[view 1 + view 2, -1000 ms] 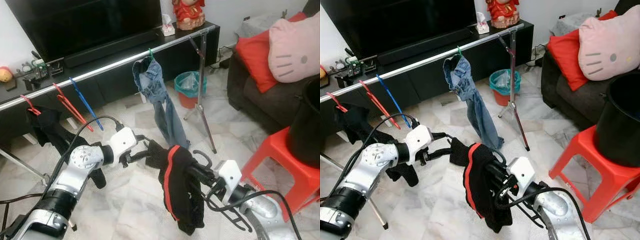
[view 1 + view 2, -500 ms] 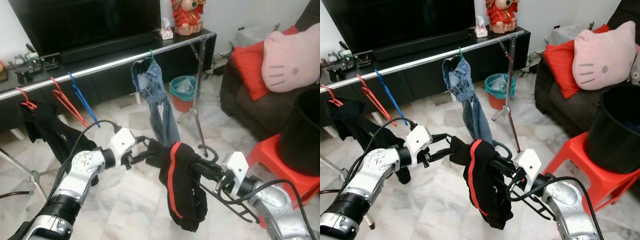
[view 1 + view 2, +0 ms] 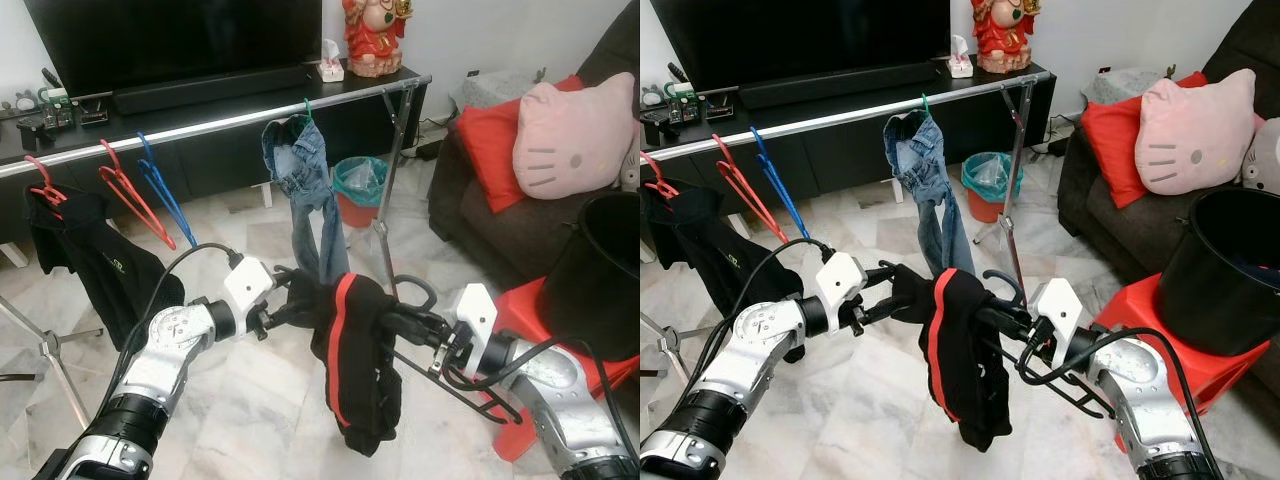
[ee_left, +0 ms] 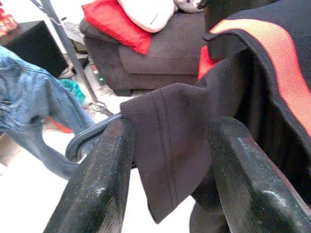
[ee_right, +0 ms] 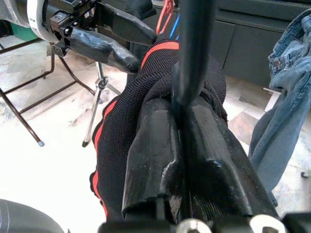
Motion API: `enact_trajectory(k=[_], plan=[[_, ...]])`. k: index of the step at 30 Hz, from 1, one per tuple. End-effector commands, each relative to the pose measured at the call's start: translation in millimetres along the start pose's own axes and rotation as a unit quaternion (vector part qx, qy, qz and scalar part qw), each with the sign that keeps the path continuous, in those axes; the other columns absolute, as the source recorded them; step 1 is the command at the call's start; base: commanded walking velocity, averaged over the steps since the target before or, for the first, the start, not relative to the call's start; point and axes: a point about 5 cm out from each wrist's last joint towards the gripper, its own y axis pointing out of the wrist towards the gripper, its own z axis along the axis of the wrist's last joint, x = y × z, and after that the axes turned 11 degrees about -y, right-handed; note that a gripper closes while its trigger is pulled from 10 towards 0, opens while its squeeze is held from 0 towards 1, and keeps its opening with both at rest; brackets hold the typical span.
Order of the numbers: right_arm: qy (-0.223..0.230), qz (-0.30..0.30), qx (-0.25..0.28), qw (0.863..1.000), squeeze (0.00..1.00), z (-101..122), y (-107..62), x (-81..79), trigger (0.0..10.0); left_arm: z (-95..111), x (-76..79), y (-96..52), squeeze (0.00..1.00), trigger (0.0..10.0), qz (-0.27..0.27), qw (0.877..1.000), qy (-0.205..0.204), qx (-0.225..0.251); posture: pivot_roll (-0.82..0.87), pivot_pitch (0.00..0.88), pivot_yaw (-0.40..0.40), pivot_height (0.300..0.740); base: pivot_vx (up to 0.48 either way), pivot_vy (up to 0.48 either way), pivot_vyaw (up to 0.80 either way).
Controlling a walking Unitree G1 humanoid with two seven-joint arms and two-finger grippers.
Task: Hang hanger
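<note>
right claw (image 5: 181, 127) pinching black hanger (image 3: 415, 291) | left claw (image 3: 283, 297) open around black-red garment (image 3: 355, 360) | rail (image 3: 215, 125) at 12 o'clock

Black hanger (image 3: 425, 300) held level, black red-striped garment (image 3: 355, 370) draped over it (hook up); below the rail (image 3: 215, 125)

Along the rail (image 3: 215, 124), open room lies between the blue hanger (image 3: 165, 196) and the hanging jeans (image 3: 308, 196), and again, it seems, between jeans and stand post (image 3: 392, 150). Bin (image 3: 362, 186) and red stool (image 3: 530, 330) crowd the right.
</note>
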Motion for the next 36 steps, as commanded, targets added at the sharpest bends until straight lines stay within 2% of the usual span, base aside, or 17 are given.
enact_trajectory(k=[1,3,9,12,17,24,30,36], plan=[[-0.002,0.0,0.01,1.0,0.0,3.4,2.4,2.4,10.0,16.3,-12.1,-3.8,0.0,10.0,0.022,0.999,0.022,0.021,0.06,0.0,0.002,0.74,0.0,0.0,0.0],[0.006,0.01,0.004,1.0,0.0,-3.3,3.1,-4.1,10.0,30.7,-20.9,-7.7,0.0,10.0,0.025,0.998,0.043,0.029,0.07,0.0,0.024,0.74,0.0,0.0,0.0],[0.014,0.025,0.003,1.0,0.0,-5.5,4.8,-8.0,10.0,41.7,-22.0,-9.0,0.0,10.0,-0.006,0.998,0.059,0.024,0.08,0.0,0.037,0.74,0.0,0.0,0.0],[0.012,0.036,0.003,0.999,0.0,-5.0,5.9,-9.2,10.0,39.8,-16.3,-8.9,0.0,10.0,-0.044,0.997,0.059,0.006,0.08,0.001,0.041,0.74,0.0,0.0,0.0],[0.011,0.059,0.002,0.998,0.0,-4.2,7.3,-10.3,10.0,27.1,-6.1,-15.0,0.0,10.0,-0.12,0.989,0.06,-0.059,0.08,0.007,0.046,0.74,0.0,0.0,0.0],[0.006,0.076,-0.002,0.997,0.0,-3.6,8.5,-10.6,10.0,20.4,-3.5,-24.1,0.0,10.0,-0.165,0.979,0.049,-0.104,0.08,0.009,0.047,0.74,0.0,0.0,0.0],[0.009,0.096,0.001,0.995,0.0,-3.0,12.1,-14.8,10.0,18.6,-0.2,-24.2,0.0,10.0,-0.172,0.978,0.046,-0.105,0.09,0.012,0.048,0.74,0.0,0.0,0.0],[0.011,0.115,0.007,0.993,0.0,-0.1,16.7,-18.4,10.0,19.8,6.2,-17.4,0.0,10.0,-0.182,0.978,0.035,-0.094,0.09,0.012,0.054,0.74,0.0,0.0,0.0]])
